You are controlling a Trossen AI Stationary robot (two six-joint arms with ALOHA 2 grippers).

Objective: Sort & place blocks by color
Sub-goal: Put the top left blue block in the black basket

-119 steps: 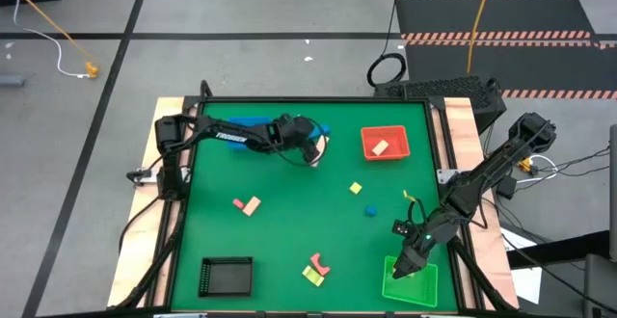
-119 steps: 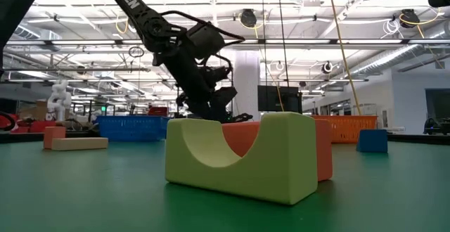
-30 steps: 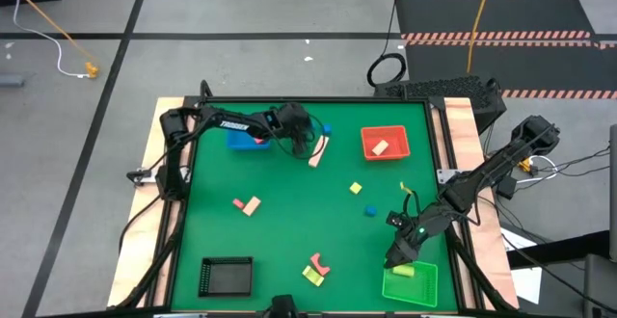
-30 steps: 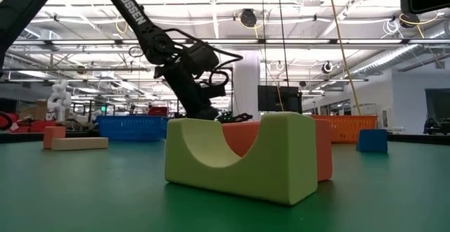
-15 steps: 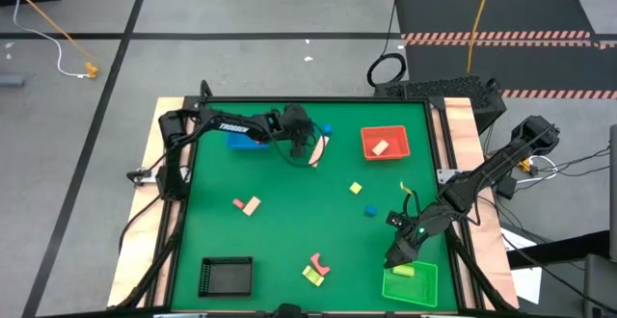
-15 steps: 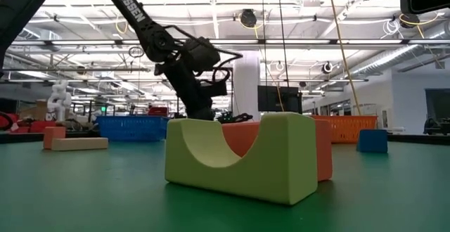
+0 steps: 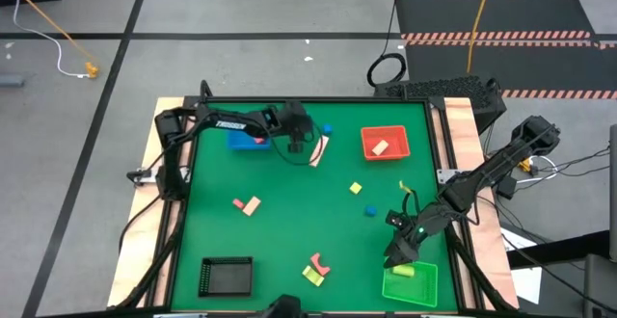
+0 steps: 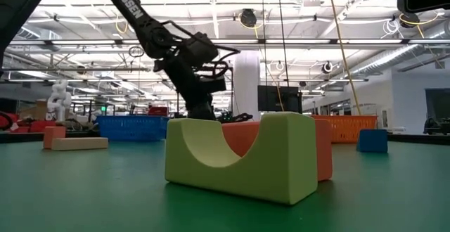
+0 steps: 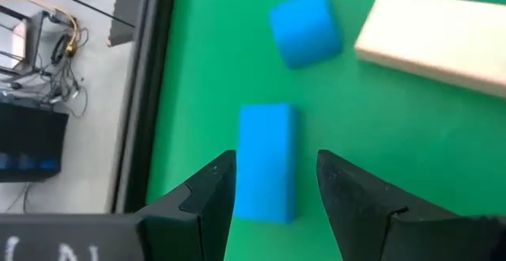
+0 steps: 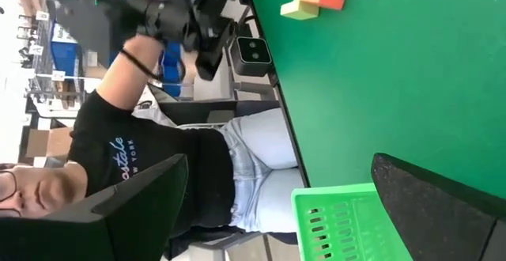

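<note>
My left gripper (image 7: 295, 145) hovers near the far edge, open, between the blue tray (image 7: 243, 139) and a cream bar (image 7: 318, 150). In the left wrist view its fingers stand on either side of a blue bar (image 9: 267, 160) lying on the table. I cannot tell whether they touch it. A blue cube (image 9: 304, 27) and the cream bar (image 9: 439, 43) lie just beyond. My right gripper (image 7: 393, 258) waits open just beyond the green tray (image 7: 420, 289), which holds a yellow block (image 7: 403, 271).
Loose on the mat: a yellow cube (image 7: 356, 189), a blue cube (image 7: 370, 211), a pink and a cream block (image 7: 248, 204), a yellow arch against a pink arch (image 7: 314, 269). The red tray (image 7: 395, 133) holds a cream block. A black tray (image 7: 226, 277) sits near left. A person (image 10: 158, 158) sits at the near edge.
My left gripper has drifted a little toward the table's left edge, staying open over the spot beside the cream bar. The right arm and the blocks have kept still.
</note>
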